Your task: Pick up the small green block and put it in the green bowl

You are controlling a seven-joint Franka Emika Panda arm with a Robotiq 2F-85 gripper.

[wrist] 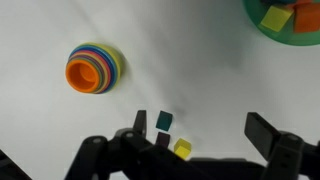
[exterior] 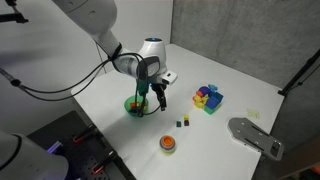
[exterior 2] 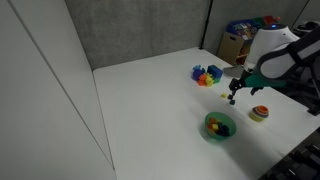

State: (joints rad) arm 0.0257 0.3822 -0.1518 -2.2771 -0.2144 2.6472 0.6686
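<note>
The work surface is a plain white tabletop (exterior: 205, 155) backed by grey wall panels (exterior 2: 140, 30). The white Franka arm (exterior: 85, 25) reaches over the table and bends down at the wrist. The black Robotiq gripper (wrist: 200, 130) points down and is held above the surface. Its jaws stand wide apart and grip nothing.

In the wrist view, the small dark green cube (wrist: 164, 121) lies on the table between the fingers (wrist: 140, 124). It is close to one of them (contact cannot be confirmed). A tiny yellow cube (wrist: 182, 148) lies just beside it.

The round bright green bowl (wrist: 285, 25) sits beyond the gripper to one side and holds yellow and orange pieces. A rainbow-ringed orange-red stack of nesting cups (wrist: 92, 70) sits beyond it to the other side.
</note>
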